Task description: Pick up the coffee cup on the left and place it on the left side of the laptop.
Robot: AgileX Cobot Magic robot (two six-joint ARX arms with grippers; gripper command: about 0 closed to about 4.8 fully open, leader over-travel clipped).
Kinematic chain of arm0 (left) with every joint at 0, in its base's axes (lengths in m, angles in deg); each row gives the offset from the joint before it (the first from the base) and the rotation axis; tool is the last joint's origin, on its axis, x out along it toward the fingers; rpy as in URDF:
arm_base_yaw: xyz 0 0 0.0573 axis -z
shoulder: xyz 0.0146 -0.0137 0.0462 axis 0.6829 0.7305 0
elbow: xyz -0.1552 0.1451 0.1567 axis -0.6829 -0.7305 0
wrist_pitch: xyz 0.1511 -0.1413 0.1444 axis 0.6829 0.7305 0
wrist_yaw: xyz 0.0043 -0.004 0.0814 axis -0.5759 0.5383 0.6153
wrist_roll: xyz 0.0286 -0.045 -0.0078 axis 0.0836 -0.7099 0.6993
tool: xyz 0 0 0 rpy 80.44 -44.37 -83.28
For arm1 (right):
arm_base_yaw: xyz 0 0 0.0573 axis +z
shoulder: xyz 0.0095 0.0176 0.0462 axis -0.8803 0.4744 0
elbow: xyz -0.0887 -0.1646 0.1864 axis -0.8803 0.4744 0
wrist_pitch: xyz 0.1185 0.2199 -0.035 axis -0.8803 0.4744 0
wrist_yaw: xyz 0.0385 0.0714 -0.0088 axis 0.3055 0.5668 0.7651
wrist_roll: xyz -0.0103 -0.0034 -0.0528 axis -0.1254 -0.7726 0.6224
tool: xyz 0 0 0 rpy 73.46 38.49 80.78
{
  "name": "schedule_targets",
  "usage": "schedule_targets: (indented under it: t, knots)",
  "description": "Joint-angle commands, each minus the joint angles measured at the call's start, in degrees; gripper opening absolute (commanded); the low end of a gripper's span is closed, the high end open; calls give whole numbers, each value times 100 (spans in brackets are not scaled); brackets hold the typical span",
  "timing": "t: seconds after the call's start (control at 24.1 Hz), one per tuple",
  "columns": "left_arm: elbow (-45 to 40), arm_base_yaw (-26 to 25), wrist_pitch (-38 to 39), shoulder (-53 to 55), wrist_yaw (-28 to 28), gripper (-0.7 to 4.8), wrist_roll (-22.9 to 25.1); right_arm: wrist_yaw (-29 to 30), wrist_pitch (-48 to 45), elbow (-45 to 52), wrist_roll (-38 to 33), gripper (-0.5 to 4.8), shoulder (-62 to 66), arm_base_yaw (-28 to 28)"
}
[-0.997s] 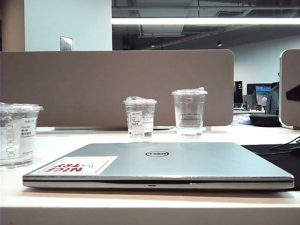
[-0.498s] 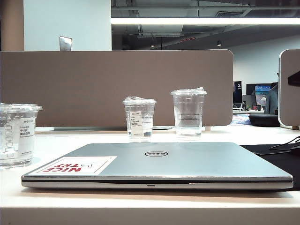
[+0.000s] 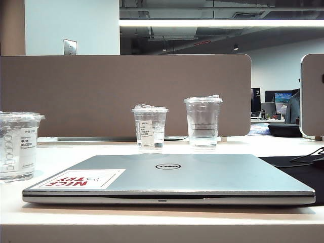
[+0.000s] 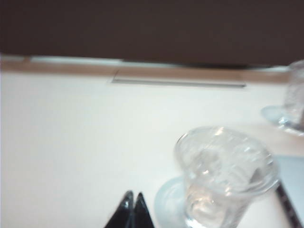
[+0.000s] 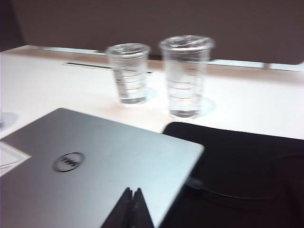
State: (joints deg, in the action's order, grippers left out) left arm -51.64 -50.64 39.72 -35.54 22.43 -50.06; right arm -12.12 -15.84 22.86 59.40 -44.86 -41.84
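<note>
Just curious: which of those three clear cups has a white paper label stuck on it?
The middle cup behind the laptop; the others show only printed marks or ring lines.

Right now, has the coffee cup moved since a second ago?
No. The coffee cup stands left of the laptop as before; the whole view drifted slightly.

Exterior low at desk edge, both wrists overlooking laptop (image 3: pixel 169 174)
</note>
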Motion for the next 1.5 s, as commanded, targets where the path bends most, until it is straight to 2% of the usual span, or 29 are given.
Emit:
schedule_targets:
  t: [0.04, 0.37, 0.42, 0.5, 0.79, 1.0, 1.12, 1.33, 1.5]
  knots:
    - [-127, 2, -94, 7, 118, -5, 22, -2, -98, 24, 0, -5, -9, -345]
    - [-149, 2, -273, 4, -245, -5, -138, -15, -98, 24, 0, -4, -9, -1080]
    - [-149, 2, -273, 7, -286, -5, -328, -13, -98, 24, 0, -4, -9, -1250]
    - [-149, 2, -278, 4, -428, -5, -415, -13, -98, 24, 0, -4, -9, -1469]
    - [-299, 101, -713, 4, -501, -5, -951, -15, -96, 24, 0, -4, -9, -1952]
    - [-337, 619, -726, -79, -413, -5, -898, -13, -96, 24, 2, -4, -9, -2085]
    - [-343, 861, -723, -79, -175, -5, -706, -11, -98, 24, 0, -4, -9, -2124]
    - [-391, 892, -728, -79, 122, -5, -562, -17, -98, 24, 0, -4, -9, -2122]
    - [-551, 892, -765, -79, 146, -5, -170, -17, -96, 24, 0, -4, -9, -2122]
